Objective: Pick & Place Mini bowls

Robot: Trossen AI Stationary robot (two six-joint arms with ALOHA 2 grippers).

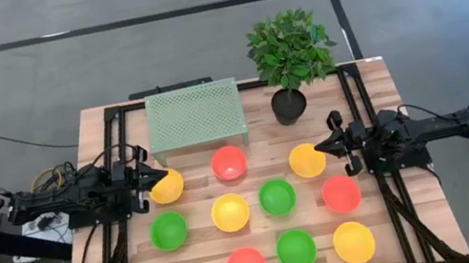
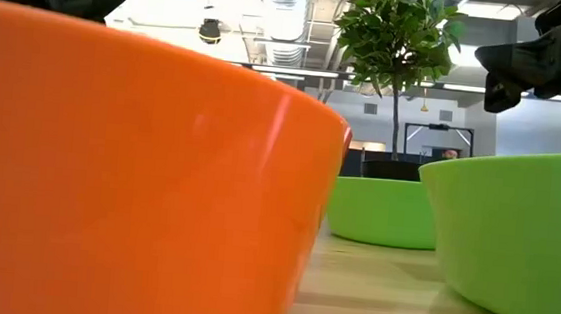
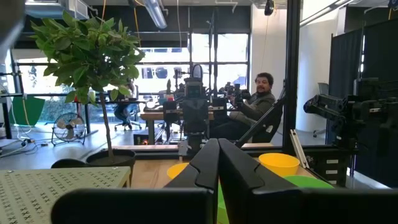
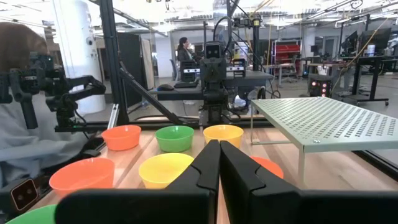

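Observation:
Several mini bowls in yellow, red and green stand upright on their bases in three loose rows on the wooden table (image 1: 261,228). Among them are a yellow one (image 1: 167,188), a red one (image 1: 229,162) and a green one (image 1: 277,196). My left gripper (image 1: 165,175) hangs shut above the table's left side, pointing level over the far-left yellow bowl. My right gripper (image 1: 319,148) hangs shut at the right, its tips by the far-right yellow bowl (image 1: 307,161). Both wrist views show shut fingers, left (image 3: 217,144) and right (image 4: 219,144), with nothing between them.
A pale green perforated rack (image 1: 194,116) stands on legs at the far edge. Beside it is a plant in a black pot (image 1: 289,102). The low view is filled by a red bowl (image 2: 129,165) and a green bowl (image 2: 515,236). A person (image 3: 258,102) sits beyond the table.

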